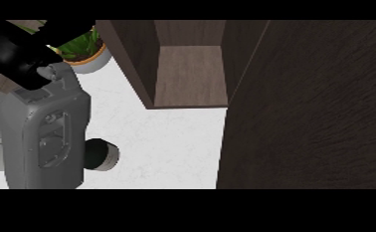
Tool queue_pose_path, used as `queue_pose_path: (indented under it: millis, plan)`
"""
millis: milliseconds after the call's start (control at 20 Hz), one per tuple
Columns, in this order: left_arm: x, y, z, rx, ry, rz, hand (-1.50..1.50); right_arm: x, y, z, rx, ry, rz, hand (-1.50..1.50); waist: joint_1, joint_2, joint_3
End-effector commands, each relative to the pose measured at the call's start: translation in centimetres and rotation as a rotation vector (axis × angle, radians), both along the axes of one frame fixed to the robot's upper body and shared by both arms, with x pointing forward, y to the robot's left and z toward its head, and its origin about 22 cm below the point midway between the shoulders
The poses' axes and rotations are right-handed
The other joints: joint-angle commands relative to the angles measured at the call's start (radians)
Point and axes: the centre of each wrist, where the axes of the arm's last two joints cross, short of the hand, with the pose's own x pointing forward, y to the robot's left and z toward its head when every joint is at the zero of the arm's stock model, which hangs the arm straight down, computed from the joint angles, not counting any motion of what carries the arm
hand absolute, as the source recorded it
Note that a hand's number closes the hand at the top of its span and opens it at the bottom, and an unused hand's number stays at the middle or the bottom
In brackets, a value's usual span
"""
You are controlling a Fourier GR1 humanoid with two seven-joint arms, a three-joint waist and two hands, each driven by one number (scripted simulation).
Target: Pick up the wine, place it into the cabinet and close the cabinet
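Note:
The wine (101, 154) shows as a dark round shape with a pale band, standing on the white counter (172, 141) at the lower left. My left forearm hides part of it. The dark wood cabinet (189, 74) stands open at the top centre, and its shelf is bare. Its open door (301, 111) fills the right side of the view. My left hand (23, 54) is a black mass at the upper left, raised close to the camera and well apart from the wine. My right hand does not show.
A potted green plant (86, 52) in a pale pot stands on the counter left of the cabinet, behind my left hand. My grey left forearm (46, 136) covers the lower left of the counter.

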Motion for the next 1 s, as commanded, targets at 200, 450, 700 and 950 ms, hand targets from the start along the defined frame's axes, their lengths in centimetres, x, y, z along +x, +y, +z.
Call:
queue_pose_path:
  millis: [200, 450, 700, 950]
  plan:
    - [-0.4, -3.8, 3.8, -0.115, -0.046, -0.057, -1.5, -2.7, -0.3, 2.8, 0.03, -0.047, 0.003, -1.5, -0.013, 0.008, 0.015]
    - [-0.4, -3.1, 3.5, -0.121, -0.029, 0.001, -1.5, -3.8, -0.4, 2.8, 0.039, -0.022, 0.012, -1.5, -0.025, 0.006, 0.015]
    - [-2.6, -3.2, 5.0, -0.096, -0.021, 0.029, -1.5, -3.2, -0.2, 2.8, 0.029, -0.027, -0.006, -1.5, 0.004, 0.004, 0.015]
    - [-3.6, -2.2, 4.0, -0.092, 0.008, 0.087, -1.5, -4.0, -0.5, 3.9, 0.034, -0.036, -0.018, -1.5, 0.015, 0.006, 0.014]
